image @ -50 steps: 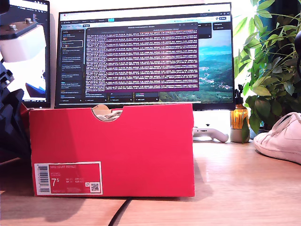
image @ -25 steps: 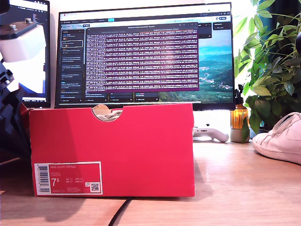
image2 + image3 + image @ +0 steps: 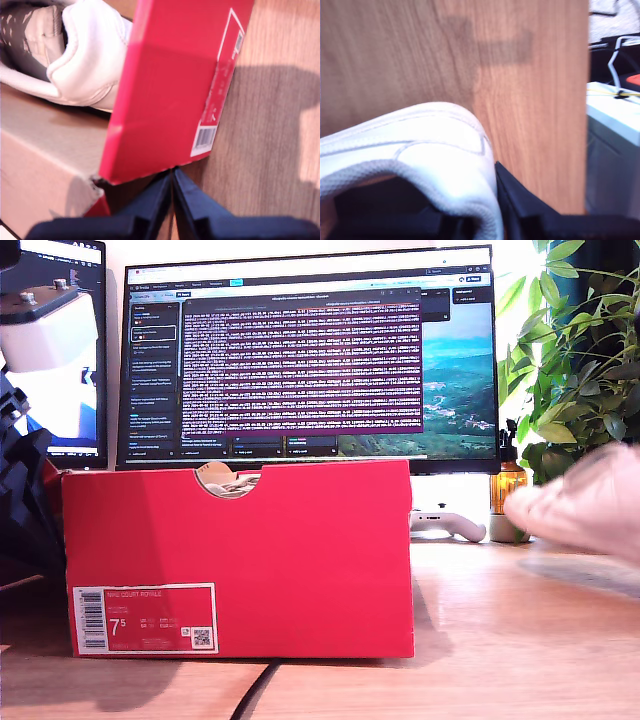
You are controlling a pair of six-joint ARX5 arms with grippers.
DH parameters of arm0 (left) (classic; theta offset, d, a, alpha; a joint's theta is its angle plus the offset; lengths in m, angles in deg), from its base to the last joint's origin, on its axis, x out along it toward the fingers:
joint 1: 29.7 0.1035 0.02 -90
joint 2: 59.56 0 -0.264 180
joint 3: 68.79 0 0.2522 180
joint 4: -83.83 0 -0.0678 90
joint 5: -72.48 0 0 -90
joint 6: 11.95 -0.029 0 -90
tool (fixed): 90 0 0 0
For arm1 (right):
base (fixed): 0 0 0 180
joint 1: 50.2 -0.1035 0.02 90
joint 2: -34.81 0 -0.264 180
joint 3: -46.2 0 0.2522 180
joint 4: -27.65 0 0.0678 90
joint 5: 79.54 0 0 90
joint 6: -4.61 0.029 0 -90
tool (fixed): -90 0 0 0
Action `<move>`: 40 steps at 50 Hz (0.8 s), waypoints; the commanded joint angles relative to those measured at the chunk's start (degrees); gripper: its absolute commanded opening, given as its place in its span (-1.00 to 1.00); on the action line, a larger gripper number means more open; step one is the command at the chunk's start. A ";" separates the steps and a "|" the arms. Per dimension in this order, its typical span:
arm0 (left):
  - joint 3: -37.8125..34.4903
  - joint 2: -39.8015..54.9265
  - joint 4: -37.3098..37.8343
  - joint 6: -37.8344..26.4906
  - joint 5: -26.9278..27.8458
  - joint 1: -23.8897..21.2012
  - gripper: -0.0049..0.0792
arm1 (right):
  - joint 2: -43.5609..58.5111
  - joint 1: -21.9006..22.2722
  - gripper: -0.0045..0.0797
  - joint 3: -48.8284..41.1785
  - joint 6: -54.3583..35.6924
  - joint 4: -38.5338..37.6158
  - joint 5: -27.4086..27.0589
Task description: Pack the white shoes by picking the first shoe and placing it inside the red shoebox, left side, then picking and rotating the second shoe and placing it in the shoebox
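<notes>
The wooden tabletop [image 3: 500, 640] is carrying everything, and the monitor [image 3: 310, 360] full of text is glowing at the back of the exterior view, with a leafy plant [image 3: 580, 350] spreading at the exterior view's right.

The red shoebox [image 3: 240, 560] is standing on the tabletop toward the exterior view's left, its notched long wall and white "7.5" label [image 3: 145, 619] facing the camera. In the first wrist view one white shoe [image 3: 85, 55] is lying inside the shoebox, its heel resting against the inner face of the red wall.

The other white shoe [image 3: 580, 510] is showing as a pale motion-blurred shape at the exterior view's right, lifted clear of the tabletop and well apart from the shoebox. In the second wrist view this shoe is filling the lower part of the frame, its padded heel collar [image 3: 470, 200] sitting between the dark jaws of my second gripper [image 3: 485, 210], which are pinching that collar.

My first gripper [image 3: 172, 200] is hanging just outside the shoebox, near the corner at the label end, its two dark jaws pressed together with nothing between them.

A white game controller [image 3: 445, 524] and a small amber bottle [image 3: 508, 490] are sitting behind, between the shoebox and the blurred shoe.
</notes>
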 commanded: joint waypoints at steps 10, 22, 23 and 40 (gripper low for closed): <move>0.15 0.15 -0.17 0.52 0.15 0.00 -0.93 | -0.63 -0.09 -0.92 15.21 -10.12 7.39 -4.74; 0.15 0.15 -0.17 0.52 0.15 0.00 -0.93 | -1.29 -0.09 -0.92 26.64 -38.27 7.34 -7.15; 0.15 0.15 -0.17 0.52 0.15 0.00 -0.93 | -1.29 -0.09 -0.92 27.58 -38.27 7.34 -7.04; 0.15 0.15 -0.17 0.52 0.15 0.00 -0.93 | -1.29 -0.13 -0.92 41.44 -79.52 4.68 1.95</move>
